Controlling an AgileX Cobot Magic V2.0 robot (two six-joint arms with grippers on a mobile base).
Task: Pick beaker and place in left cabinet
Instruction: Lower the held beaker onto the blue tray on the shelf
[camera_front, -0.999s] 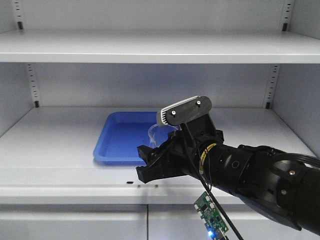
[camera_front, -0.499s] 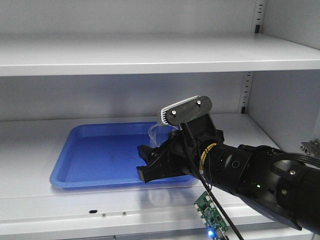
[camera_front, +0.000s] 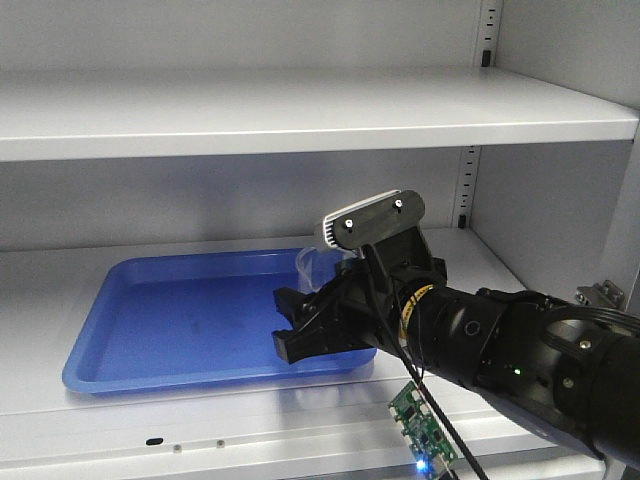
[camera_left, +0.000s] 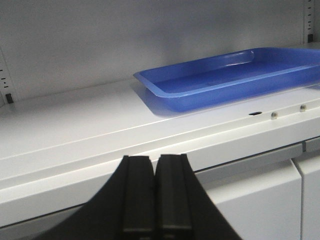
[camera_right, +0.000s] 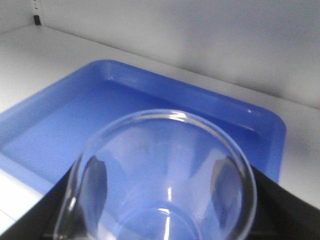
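At the far left, in the left wrist view, the black left gripper (camera_left: 156, 200) hangs just outside the large light grey metal left cabinet (camera_front: 300, 110). Its two fingers are pressed flat together with nothing between them, so it plays no part in this step. Further in, a shallow blue rectangular plastic tray (camera_front: 150, 330) lies on the wide middle shelf (camera_front: 40, 300). Over the tray's right end, the small clear glass cylindrical beaker (camera_right: 165, 175) stands upright between the fingers of the black right gripper (camera_front: 295, 325), its spout toward the lower left of the right wrist view. The pads are mostly hidden behind the glass, so the grip appears clamped on the wall, though the contact itself cannot be seen. At the far right, a silver door hinge (camera_front: 600, 295) marks the cabinet's edge. The step in hand reads as the set-down: the arm should lower the beaker straight and level until its base rests flat on the tray floor, clear of the raised rim, then part the fingers only enough to free the glass and draw back along the shelf without brushing it
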